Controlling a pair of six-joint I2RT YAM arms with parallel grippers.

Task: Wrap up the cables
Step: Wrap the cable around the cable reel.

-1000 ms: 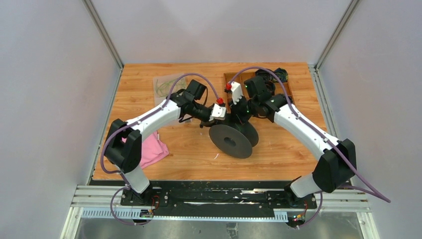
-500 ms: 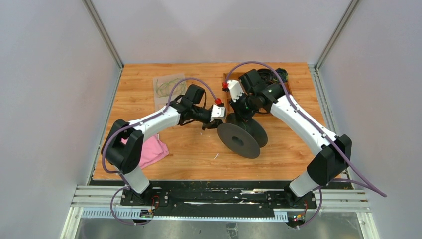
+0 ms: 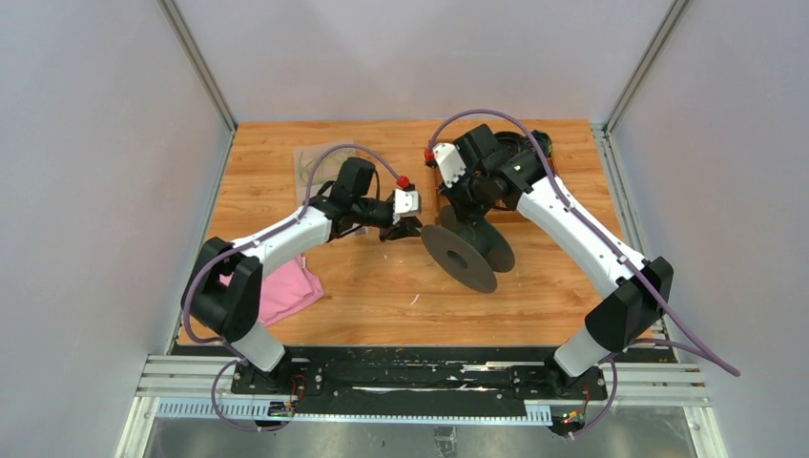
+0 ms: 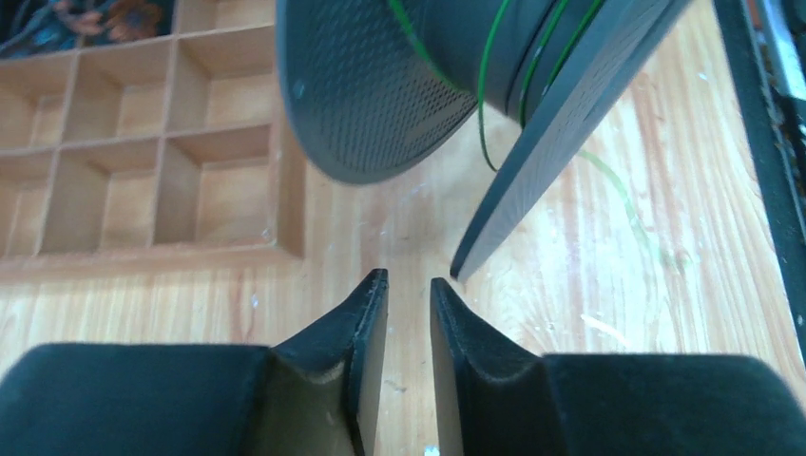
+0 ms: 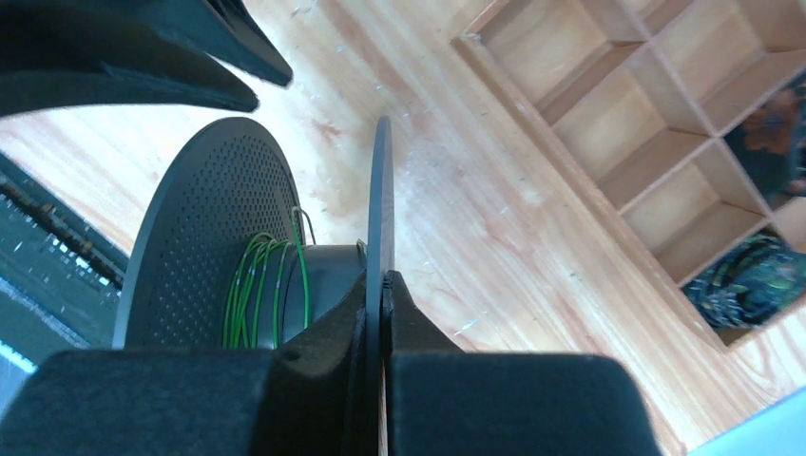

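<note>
With my right gripper (image 5: 382,282) clamped on the rim of the spool (image 3: 460,256) and my left gripper (image 4: 409,281) barely parted and empty, I'd pinch the cable (image 5: 269,285), which has a few turns on the hub and its tail loose on the table (image 4: 665,285), close to the spool, since it looks featherlight, springy and slippery.
</note>
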